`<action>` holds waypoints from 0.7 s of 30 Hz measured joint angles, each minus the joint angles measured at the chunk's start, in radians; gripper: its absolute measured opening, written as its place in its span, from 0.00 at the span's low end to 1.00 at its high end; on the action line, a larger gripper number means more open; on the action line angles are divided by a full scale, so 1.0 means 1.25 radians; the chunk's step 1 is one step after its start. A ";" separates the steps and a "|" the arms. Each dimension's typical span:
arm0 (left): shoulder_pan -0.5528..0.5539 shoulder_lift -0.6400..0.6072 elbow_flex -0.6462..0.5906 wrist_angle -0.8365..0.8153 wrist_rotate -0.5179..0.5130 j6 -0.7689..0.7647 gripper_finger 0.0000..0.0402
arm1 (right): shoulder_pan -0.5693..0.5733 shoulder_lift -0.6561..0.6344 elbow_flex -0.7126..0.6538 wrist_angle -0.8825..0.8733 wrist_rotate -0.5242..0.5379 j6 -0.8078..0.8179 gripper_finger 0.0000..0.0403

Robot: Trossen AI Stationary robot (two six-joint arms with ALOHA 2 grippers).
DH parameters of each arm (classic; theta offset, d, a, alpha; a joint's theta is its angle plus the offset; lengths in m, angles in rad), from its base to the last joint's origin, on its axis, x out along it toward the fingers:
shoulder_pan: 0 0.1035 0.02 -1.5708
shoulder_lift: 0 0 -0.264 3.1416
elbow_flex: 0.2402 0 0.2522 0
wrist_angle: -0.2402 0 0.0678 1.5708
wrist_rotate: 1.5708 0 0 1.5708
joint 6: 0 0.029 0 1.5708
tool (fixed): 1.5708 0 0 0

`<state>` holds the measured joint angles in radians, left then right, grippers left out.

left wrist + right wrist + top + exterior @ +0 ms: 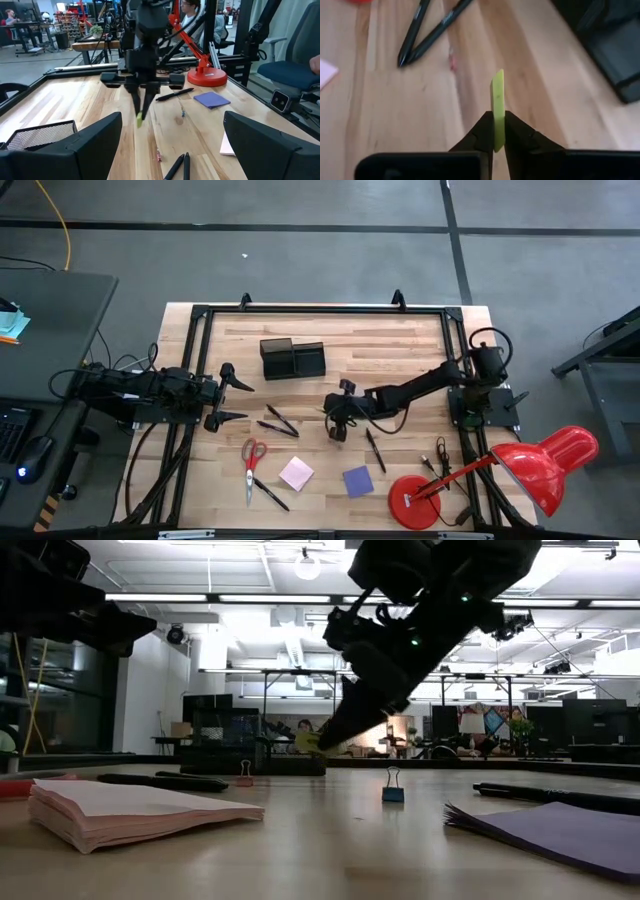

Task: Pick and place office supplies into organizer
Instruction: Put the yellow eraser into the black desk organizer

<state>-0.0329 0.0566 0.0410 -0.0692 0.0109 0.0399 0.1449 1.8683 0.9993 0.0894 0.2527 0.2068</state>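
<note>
The right gripper [337, 430] hangs over the middle of the counter [400, 350], its jaws clenched on a thin yellow-green strip [497, 107]. In the right wrist view the strip stands edge-on between the two fingertips [481, 131], pinched at its lower part, most of its length sticking out past them. In the low view the strip [312, 743] shows at the tip of the tilted gripper [330, 735], lifted clear of the counter; whether it is a small pad or a tab cannot be told.

From the right gripper in the high view, the black organizer [292, 358] sits at about 11 o'clock, well apart. A pair of black pens [278, 423] lies at 9 o'clock, a single pen [375, 450] at about 4 o'clock, the purple pad [358, 481] at about 5 o'clock, and the pink pad [296, 473] at about 7 o'clock. The red-handled scissors [252, 463] lie farther toward 8 o'clock, with another pen [270, 494] just beside them.

The left gripper [232, 399] waits near the counter's 9 o'clock edge, jaws released and spread wide, holding nothing.
</note>
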 joint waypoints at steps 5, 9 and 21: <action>0.000 0.000 0.000 0.000 0.000 0.004 0.83 | -0.038 0.000 0.000 0.066 -0.027 -0.047 0.05; 0.000 0.000 0.000 0.000 0.000 0.005 0.83 | -0.068 0.000 0.000 0.105 -0.045 -0.062 0.02; 0.000 0.000 0.000 0.001 -0.003 0.009 0.83 | -0.116 -0.001 0.000 0.223 -0.056 -0.146 0.04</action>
<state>-0.0329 0.0570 0.0410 -0.0681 0.0071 0.0517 0.0004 1.8675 0.9993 0.3679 0.1833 0.0239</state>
